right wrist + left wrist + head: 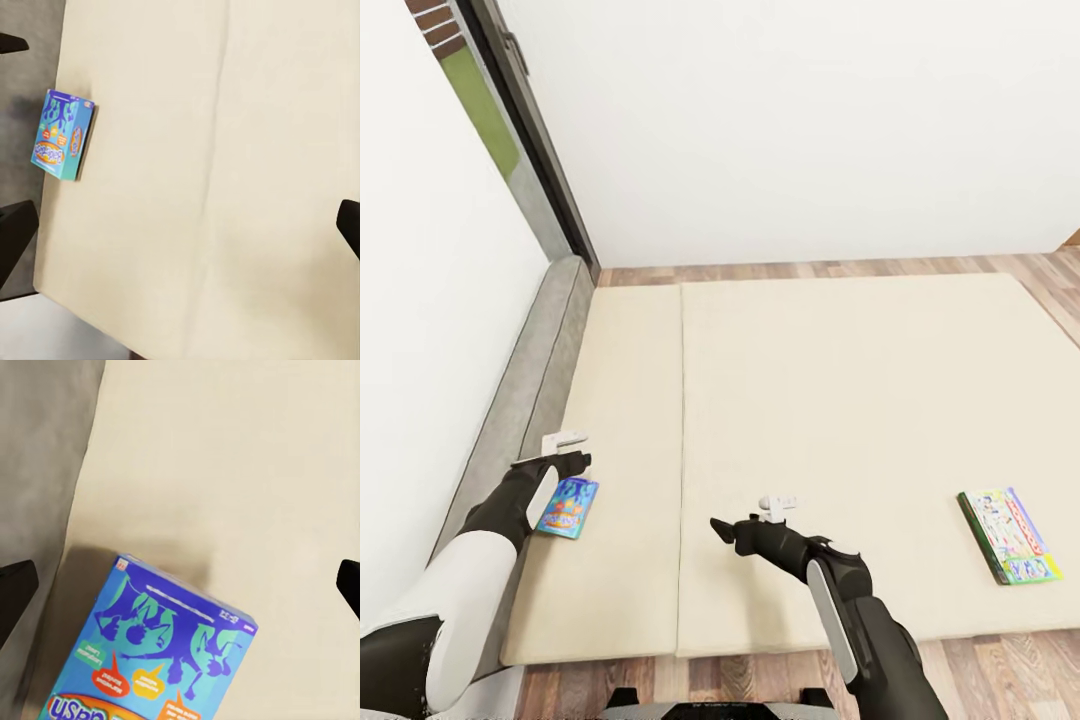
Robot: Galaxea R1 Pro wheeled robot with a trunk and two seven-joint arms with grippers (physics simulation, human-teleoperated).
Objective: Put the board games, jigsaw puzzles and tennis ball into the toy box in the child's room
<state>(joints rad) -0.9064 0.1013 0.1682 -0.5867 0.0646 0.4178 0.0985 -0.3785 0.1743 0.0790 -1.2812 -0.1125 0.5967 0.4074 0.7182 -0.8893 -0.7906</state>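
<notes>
Left arm lines up over the blue board game at the bed's headboard edge.

Head view: the left gripper [565, 452] hangs above the blue board game [568, 507], which lies flat on the bed [840, 400] close to the grey headboard [525, 390]; the right gripper [745, 520] waits idle over bare mattress, and the white board game [1010, 535] sits well apart near the bed's far right edge.
Left wrist view: the blue board game [161, 649] lies between widely parted dark fingers [16, 585], nothing held, not yet centred for a grasp.
Right wrist view: its fingers [15, 232] spread wide and empty, the blue board game [64, 135] off to one side.
</notes>
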